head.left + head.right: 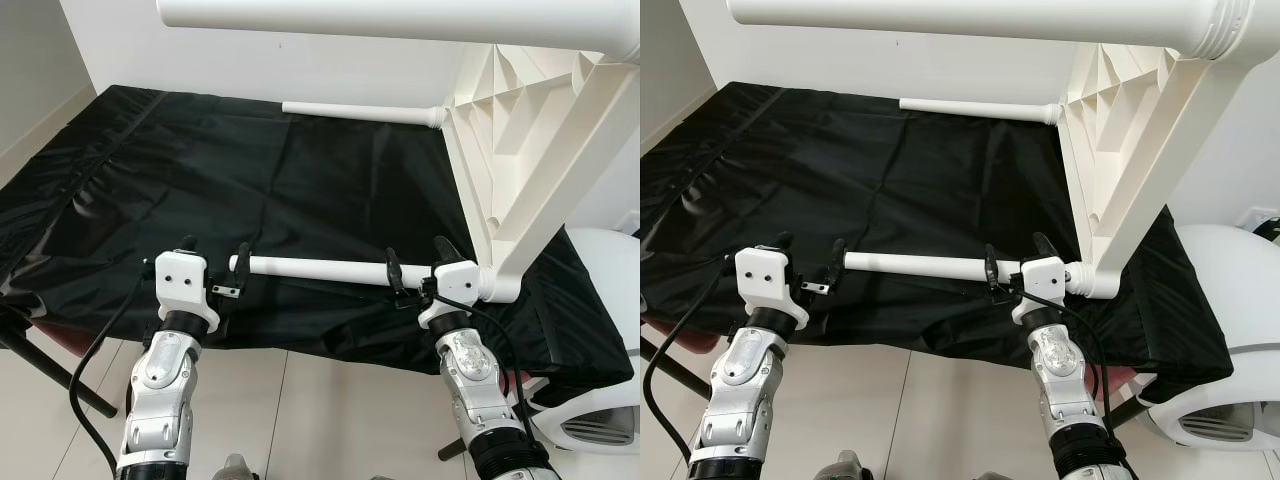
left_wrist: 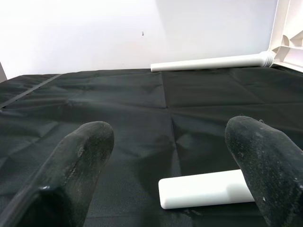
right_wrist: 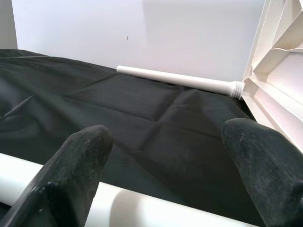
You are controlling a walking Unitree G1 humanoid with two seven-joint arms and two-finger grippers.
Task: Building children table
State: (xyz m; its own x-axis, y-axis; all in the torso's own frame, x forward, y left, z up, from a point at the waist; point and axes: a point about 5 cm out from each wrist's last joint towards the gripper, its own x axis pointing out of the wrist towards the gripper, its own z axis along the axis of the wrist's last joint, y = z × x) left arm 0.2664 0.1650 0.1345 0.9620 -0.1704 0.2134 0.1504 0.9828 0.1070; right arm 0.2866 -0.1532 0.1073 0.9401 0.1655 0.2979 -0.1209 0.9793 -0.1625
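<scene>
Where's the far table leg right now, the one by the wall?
The far table leg lies across the back of the black cloth near the wall, its right end screwed into the tipped white tabletop.

We see the white tabletop [image 1: 520, 150] standing on edge on the black cloth [image 1: 250, 180]. Two white legs [image 1: 320, 268] [image 1: 365, 112] joined to it lie flat along the cloth, a third [image 1: 400, 18] overhead.

Silver arms, white wrists, black cables

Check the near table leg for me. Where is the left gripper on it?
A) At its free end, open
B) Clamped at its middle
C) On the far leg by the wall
A: the left gripper sits open around the free end of the near leg.
</scene>
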